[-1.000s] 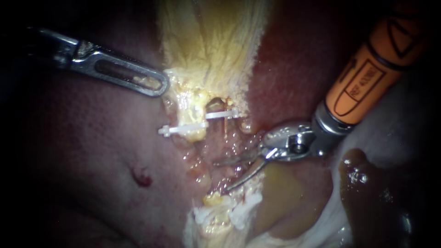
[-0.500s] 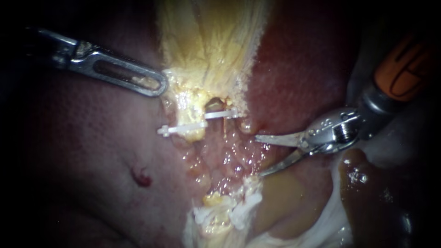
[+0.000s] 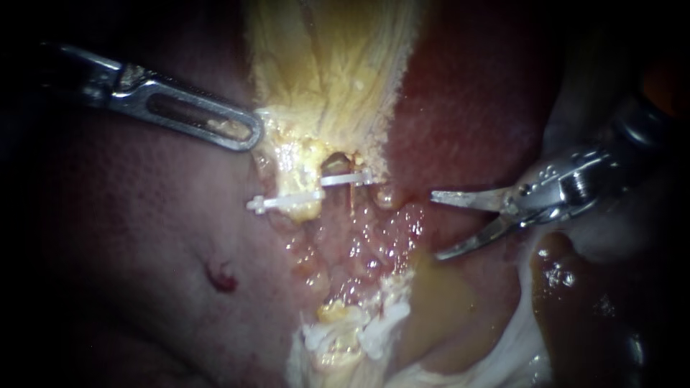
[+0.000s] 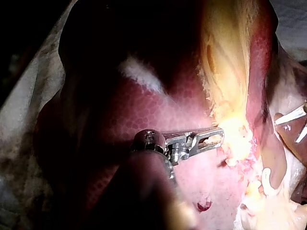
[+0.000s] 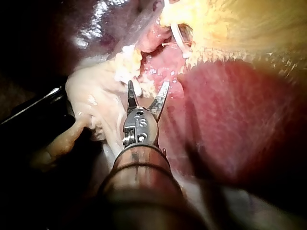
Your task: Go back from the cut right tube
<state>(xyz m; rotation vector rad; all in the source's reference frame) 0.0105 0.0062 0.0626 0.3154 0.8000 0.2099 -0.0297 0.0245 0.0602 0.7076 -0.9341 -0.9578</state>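
My right instrument point(image 3: 435, 225) comes in from the right side of the endoscope view. Its two thin, pointy jaws are apart. There is a clear gap between them and nothing is in it. They point left, over wet red tissue at the middle right of the frame.

The cut right tube point(image 3: 338, 165) is near the middle of the frame, a little way up. A white clip point(image 3: 346, 177) lies across it. My right jaws are apart from the tube and do not touch it. A second white clip point(image 3: 284, 202) sits just left of the first one and a bit lower.

Yellow stringy tissue point(image 3: 323, 65) comes down from the top middle. The dark red liver point(image 3: 474, 93) fills the upper right.

My left instrument point(image 3: 253, 135) comes in from the upper left. Its tip touches the edge of the yellow tissue. I cannot tell if it holds the tissue.

In the right wrist view, my right instrument point(image 5: 148, 86) makes a V shape. The white clip point(image 5: 178, 38) is ahead of it, and the two are not touching.
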